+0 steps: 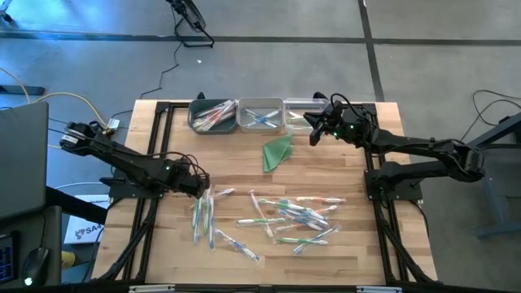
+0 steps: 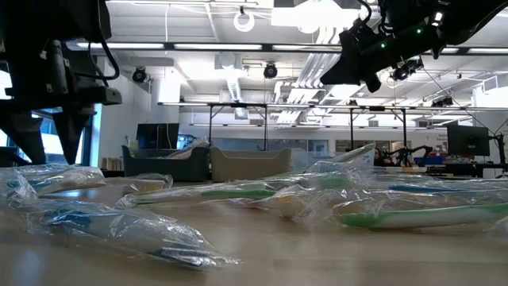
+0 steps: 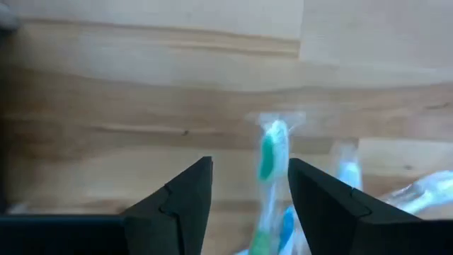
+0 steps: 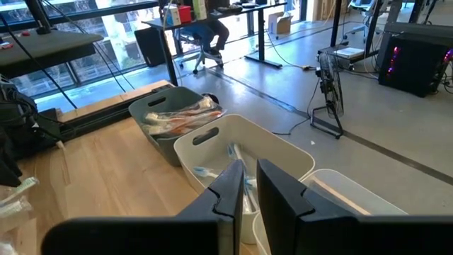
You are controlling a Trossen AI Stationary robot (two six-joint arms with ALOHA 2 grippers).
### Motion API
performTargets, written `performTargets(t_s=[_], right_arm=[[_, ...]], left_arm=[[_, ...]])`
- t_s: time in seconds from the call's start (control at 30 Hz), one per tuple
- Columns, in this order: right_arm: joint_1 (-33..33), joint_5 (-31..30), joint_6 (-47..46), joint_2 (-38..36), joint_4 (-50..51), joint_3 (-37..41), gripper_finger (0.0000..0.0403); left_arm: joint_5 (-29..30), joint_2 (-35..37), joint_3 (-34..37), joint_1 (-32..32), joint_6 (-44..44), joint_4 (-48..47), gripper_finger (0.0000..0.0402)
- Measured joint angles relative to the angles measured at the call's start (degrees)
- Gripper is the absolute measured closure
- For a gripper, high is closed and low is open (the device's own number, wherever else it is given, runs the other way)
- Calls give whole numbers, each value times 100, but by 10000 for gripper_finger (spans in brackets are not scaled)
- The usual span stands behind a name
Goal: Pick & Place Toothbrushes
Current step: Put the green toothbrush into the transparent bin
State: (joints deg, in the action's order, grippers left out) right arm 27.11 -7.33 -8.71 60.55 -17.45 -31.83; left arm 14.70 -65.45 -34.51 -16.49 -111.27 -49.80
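Note:
Many wrapped toothbrushes (image 1: 285,216) lie scattered on the near half of the wooden table, with a smaller cluster (image 1: 203,218) at the left. My left gripper (image 1: 199,185) points steeply down over the far end of that cluster and is open. In the left wrist view its fingers (image 3: 187,202) stand on either side of a green-and-white toothbrush (image 3: 269,152) in a clear wrapper, not touching it. My right gripper (image 1: 317,130) hovers by the bins at the far edge, shut and empty (image 4: 248,190).
Three bins stand in a row at the far edge: grey (image 1: 213,115), white (image 1: 260,114) and clear (image 1: 303,110), the first two with toothbrushes inside. A folded green triangle (image 1: 277,152) lies in front of them. Bare wood (image 1: 163,138) shows at far left.

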Motion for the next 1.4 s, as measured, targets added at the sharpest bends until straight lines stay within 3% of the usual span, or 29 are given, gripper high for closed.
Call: performTargets(t_s=[0.3, 0.8, 1.23, 1.4], right_arm=[[1, 1, -2, 0, 4, 0, 369], [2, 1, 0, 0, 4, 0, 369], [0, -12, 427, 0, 9, 0, 369], [0, -20, 427, 0, 9, 0, 369]], left_arm=[[239, 0, 348, 2, -6, 797, 220], [290, -2, 705, 0, -541, 1032, 225], [586, -2, 706, 0, -603, 1064, 376], [542, 62, 706, 0, -601, 1062, 388]])
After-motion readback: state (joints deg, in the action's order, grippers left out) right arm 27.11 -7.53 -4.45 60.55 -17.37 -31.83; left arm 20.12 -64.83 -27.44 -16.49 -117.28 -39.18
